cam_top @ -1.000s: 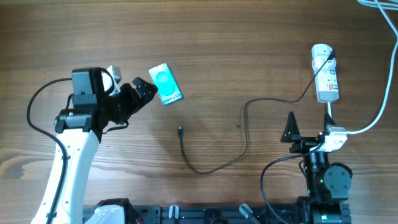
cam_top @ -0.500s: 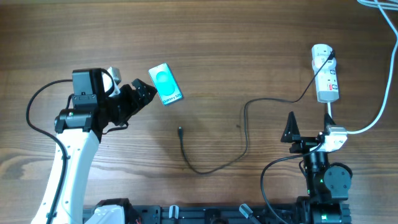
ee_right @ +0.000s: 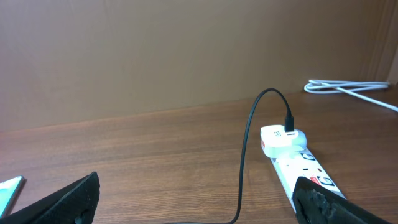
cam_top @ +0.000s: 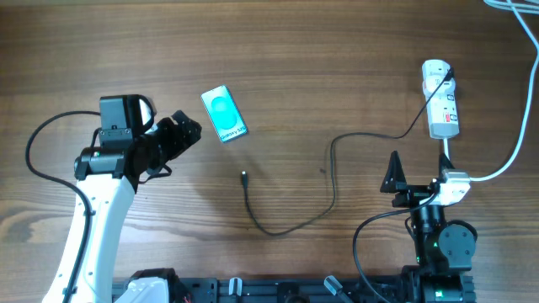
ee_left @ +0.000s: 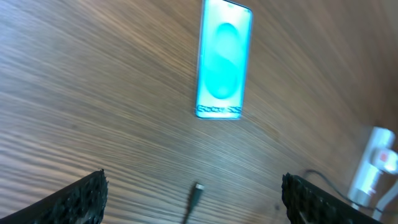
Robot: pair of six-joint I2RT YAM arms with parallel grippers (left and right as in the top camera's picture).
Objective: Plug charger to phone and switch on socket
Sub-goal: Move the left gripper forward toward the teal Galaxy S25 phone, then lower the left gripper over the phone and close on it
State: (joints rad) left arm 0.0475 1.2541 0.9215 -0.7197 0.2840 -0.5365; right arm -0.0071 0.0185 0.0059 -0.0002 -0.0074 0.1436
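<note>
left fingers point(cam_top: 185, 128) have backed off toward 8 o'clock, leaving the phone point(cam_top: 224, 114) free on the desk point(cam_top: 295, 67). they stand wide apart, probably to clear room for a fresh approach. the phone lies flat at their 2 o'clock, long axis 11-to-5 o'clock, text end toward 5. the charger point(cam_top: 290, 225) tip lies loose at the phone's 5 o'clock, pointing to 12. right fingers point(cam_top: 393, 172), apart, hold nothing. the socket point(cam_top: 441, 108), far right, carries the plug.

Turquoise phone point(cam_top: 224, 114), black charger cable point(cam_top: 333, 172), white power strip point(cam_top: 440, 105), brown table point(cam_top: 295, 50).
Phone screen has a deeper turquoise round blob; power strip bears small red marks; table shows wood grain.
</note>
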